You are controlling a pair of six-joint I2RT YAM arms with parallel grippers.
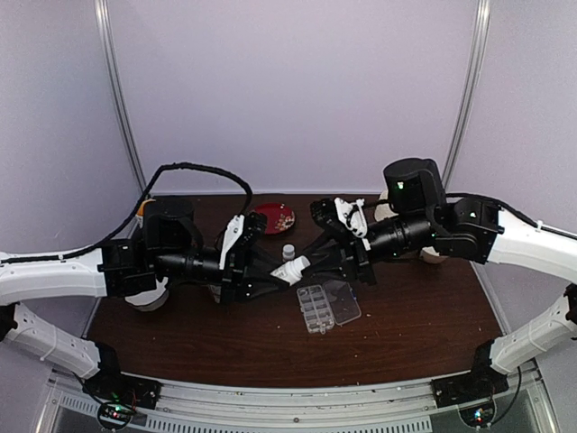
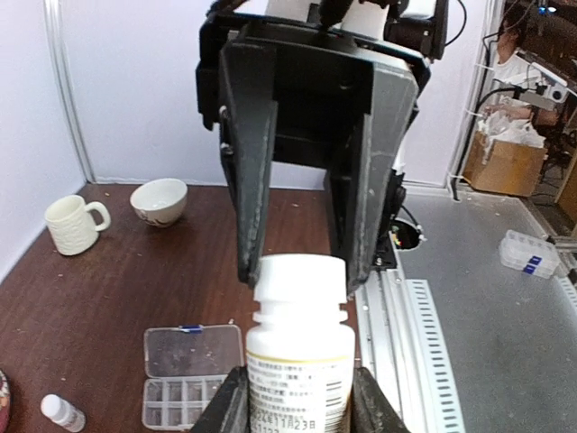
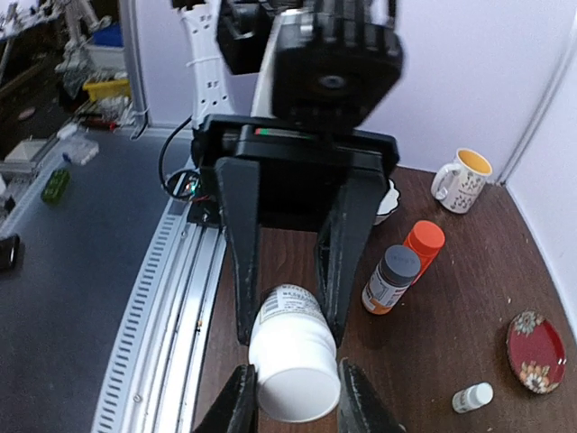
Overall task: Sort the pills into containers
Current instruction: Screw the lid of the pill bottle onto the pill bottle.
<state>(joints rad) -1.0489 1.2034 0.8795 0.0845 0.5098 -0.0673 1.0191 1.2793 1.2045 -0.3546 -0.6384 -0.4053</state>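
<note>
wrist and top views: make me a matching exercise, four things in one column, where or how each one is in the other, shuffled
Things
1. large white plastic pill bottle
2. flat clear plastic organizer box
3. small round red patterned plate
4. cream ceramic mug

Place or state
A. next to a white bowl
B. at the far edge of the dark wooden table
C. lying flat with its lid open
D. body clamped by the left gripper, cap clamped by the right gripper

Pairs: 1-D, 2-C, 3-B, 4-A
</note>
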